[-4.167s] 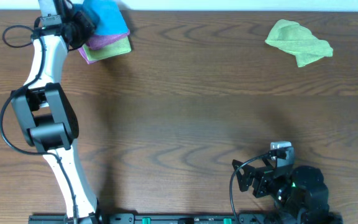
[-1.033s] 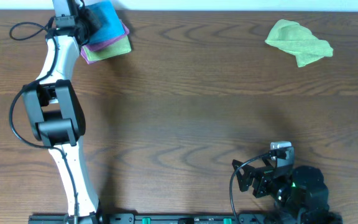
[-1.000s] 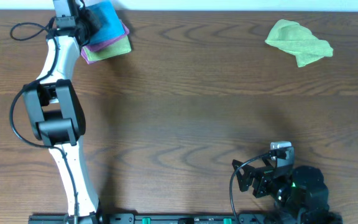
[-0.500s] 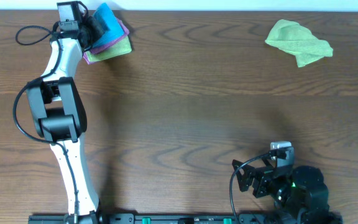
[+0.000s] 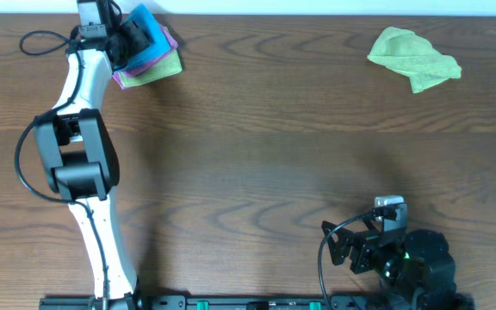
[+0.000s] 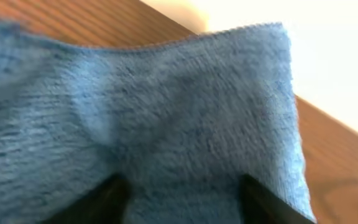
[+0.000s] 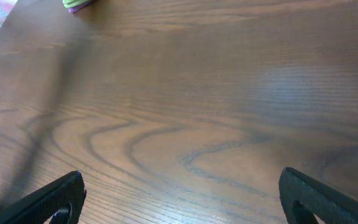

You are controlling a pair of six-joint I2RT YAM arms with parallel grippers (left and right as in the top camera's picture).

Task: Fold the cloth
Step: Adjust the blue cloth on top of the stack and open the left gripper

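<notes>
Jaws of the right gripper (image 7: 182, 177) are spread wide over the table (image 7: 229, 93) at the lower right, with nothing held. At the upper left, the cloth (image 5: 148, 27) is bunched between the left gripper (image 6: 185, 190) fingers (image 6: 114, 199), which stand apart, atop a purple cloth (image 5: 172, 40). It is being let go.

Over the past few seconds the left arm (image 5: 77, 164) has swung its elbow to the right and now stands straighter up the table, with its wrist carried to the right too. The left gripper (image 5: 124, 36) has shifted right with it, in against the pile. The cloth (image 5: 149, 30), earlier spread broad across the top of the stack, is now narrower and bunched toward the gripper, baring more of the purple cloth (image 5: 171, 40) on the right.
</notes>
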